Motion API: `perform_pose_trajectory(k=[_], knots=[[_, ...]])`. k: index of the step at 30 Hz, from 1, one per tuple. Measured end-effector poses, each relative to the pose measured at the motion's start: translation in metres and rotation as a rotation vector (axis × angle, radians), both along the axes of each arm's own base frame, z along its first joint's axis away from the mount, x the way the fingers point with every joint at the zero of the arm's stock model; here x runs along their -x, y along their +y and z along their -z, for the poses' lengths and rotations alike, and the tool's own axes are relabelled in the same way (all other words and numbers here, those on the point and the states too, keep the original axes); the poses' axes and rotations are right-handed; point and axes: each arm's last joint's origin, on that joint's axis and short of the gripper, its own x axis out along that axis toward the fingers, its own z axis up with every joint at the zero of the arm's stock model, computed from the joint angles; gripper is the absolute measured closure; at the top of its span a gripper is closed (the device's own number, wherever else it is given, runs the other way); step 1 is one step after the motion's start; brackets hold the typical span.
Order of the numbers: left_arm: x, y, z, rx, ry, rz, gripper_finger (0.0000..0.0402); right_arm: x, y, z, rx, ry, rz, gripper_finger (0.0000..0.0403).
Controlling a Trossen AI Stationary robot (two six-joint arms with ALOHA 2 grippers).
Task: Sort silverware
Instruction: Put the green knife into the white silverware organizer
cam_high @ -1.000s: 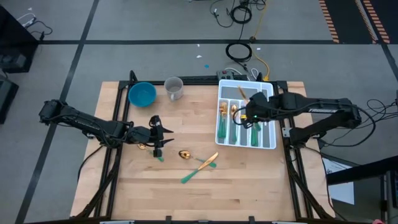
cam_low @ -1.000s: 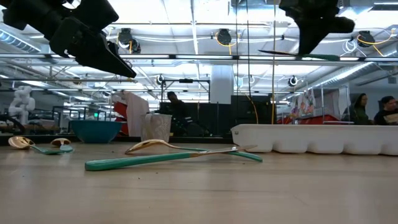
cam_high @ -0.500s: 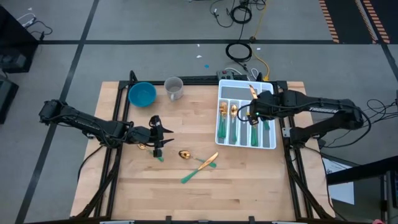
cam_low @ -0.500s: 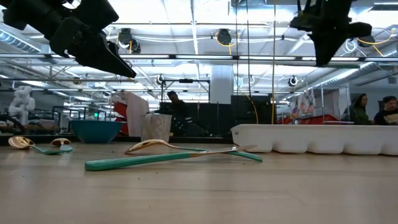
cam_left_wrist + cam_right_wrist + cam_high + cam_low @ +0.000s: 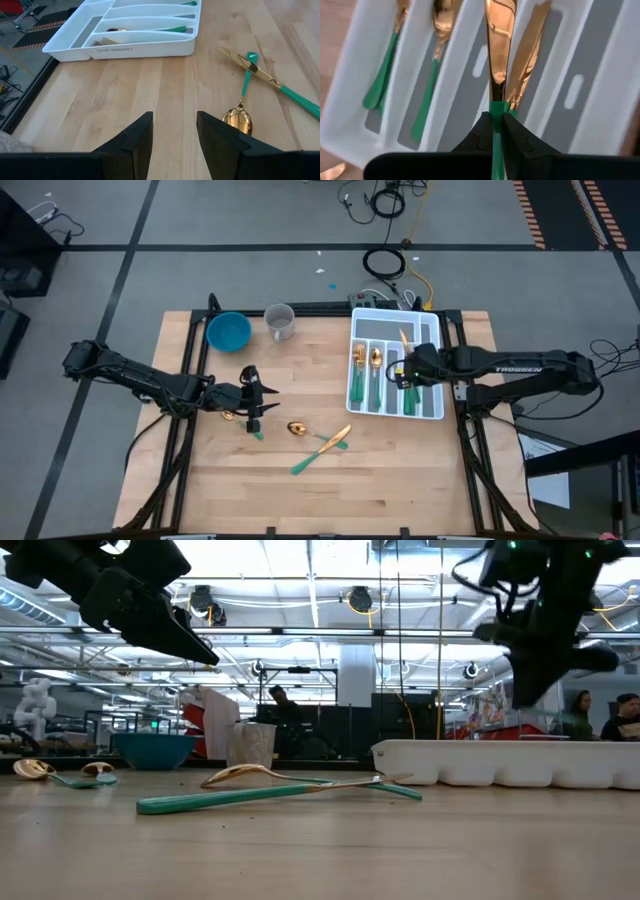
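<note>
At right of the frame, the right hand (image 5: 494,131) grasps a knife (image 5: 498,55) lengthwise over the tray (image 5: 432,406), to drop it into a slot.

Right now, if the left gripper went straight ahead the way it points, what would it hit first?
Probably nothing nearby: the left gripper faces bare table, the gold spoon lies just off to one side, and the white cutlery tray is farther on.

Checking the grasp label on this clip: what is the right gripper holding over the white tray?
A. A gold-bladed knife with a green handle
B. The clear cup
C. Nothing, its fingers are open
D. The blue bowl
A: in the right wrist view the right gripper is shut on the green handle of a knife whose gold blade points out over the slots of the white tray.
</note>
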Motion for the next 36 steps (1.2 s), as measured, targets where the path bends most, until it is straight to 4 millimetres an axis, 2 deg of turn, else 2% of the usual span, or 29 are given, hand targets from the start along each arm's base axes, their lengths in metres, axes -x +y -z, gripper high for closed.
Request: perform_pose_trajectory(k=[6, 10, 26, 36], knots=[[0.000, 0.000, 0.000, 0.000, 0.000, 0.000, 0.0242, 0.008, 0.001, 0.031, -0.015, -0.071, 0.055, 0.0403], [0.000, 0.000, 0.000, 0.000, 0.000, 0.000, 0.0242, 0.012, 0.001, 0.041, -0.022, -0.070, 0.089, 0.0403], [0.000, -0.001, 0.000, 0.010, 0.003, 0.017, 0.0242, 0.014, -0.004, 0.043, -0.016, -0.068, 0.174, 0.0403], [0.000, -0.001, 0.001, 0.008, 0.007, 0.018, 0.0242, 0.007, -0.004, 0.051, -0.055, -0.042, 0.169, 0.0403]])
